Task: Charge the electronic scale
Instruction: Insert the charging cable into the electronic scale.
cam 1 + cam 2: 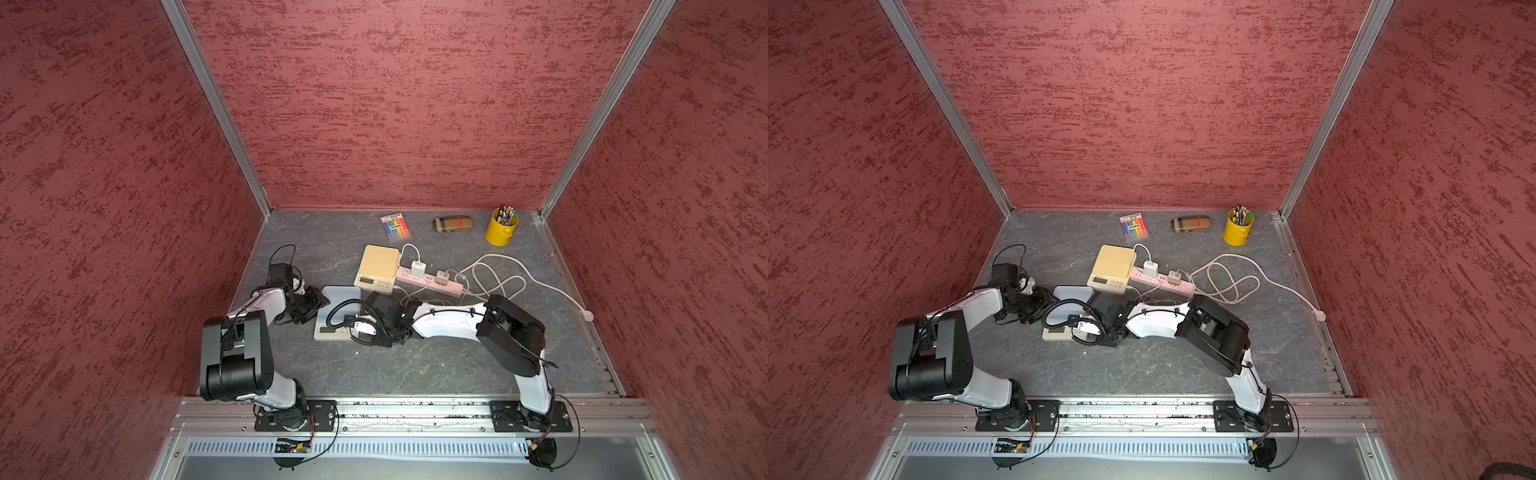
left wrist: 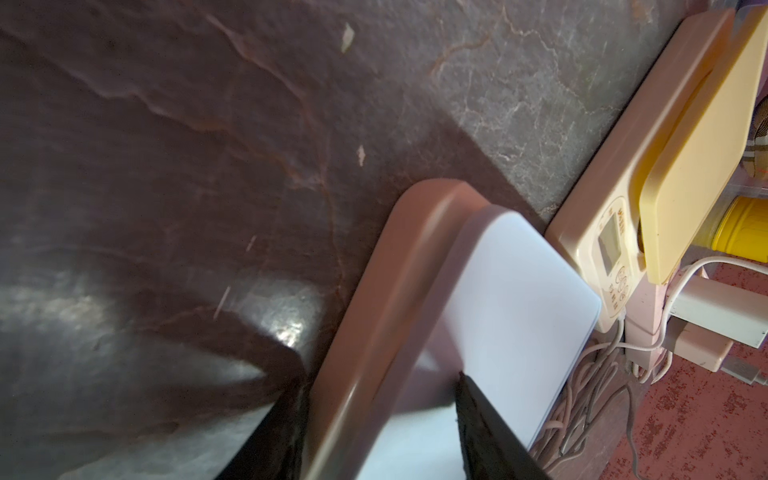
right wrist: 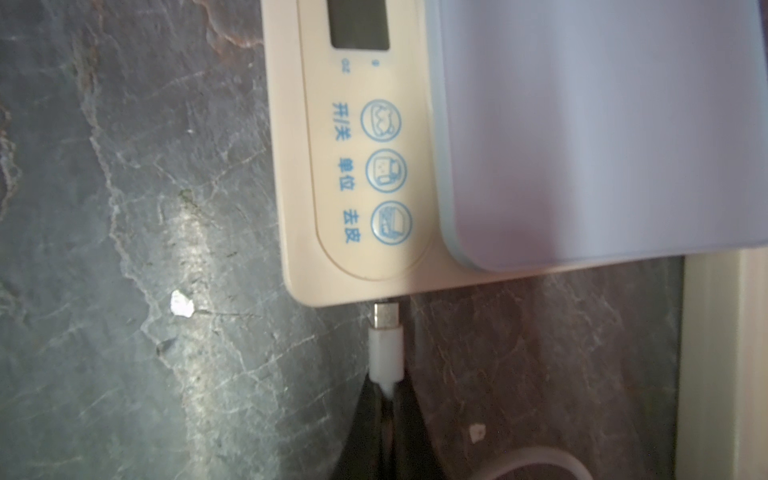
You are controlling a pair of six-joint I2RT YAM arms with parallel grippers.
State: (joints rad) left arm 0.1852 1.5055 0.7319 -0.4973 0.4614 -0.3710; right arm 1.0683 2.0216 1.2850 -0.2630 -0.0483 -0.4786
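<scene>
The electronic scale [image 1: 341, 296], cream-bodied with a pale blue platform, lies flat at mid-table between both arms. My left gripper [image 2: 376, 374] is part open astride its left edge: one finger [image 2: 286, 415] against the base rim, the other [image 2: 482, 419] on the platform [image 2: 511, 299]. My right gripper [image 3: 387, 390] is shut on a white charging plug [image 3: 387, 353]. The plug's metal tip [image 3: 386, 313] meets the side of the scale [image 3: 365, 266] just below the three buttons, with part of the metal still showing. In both top views the right wrist hides the plug.
A second, yellow-topped scale [image 1: 377, 262] stands just behind, cabled to a white charger [image 1: 418, 269] in a pink power strip [image 1: 430, 283]. Looped cables [image 1: 494, 278] lie to the right. A marker pack [image 1: 395, 226], a case [image 1: 453, 223] and a yellow pen pot [image 1: 501, 228] line the back.
</scene>
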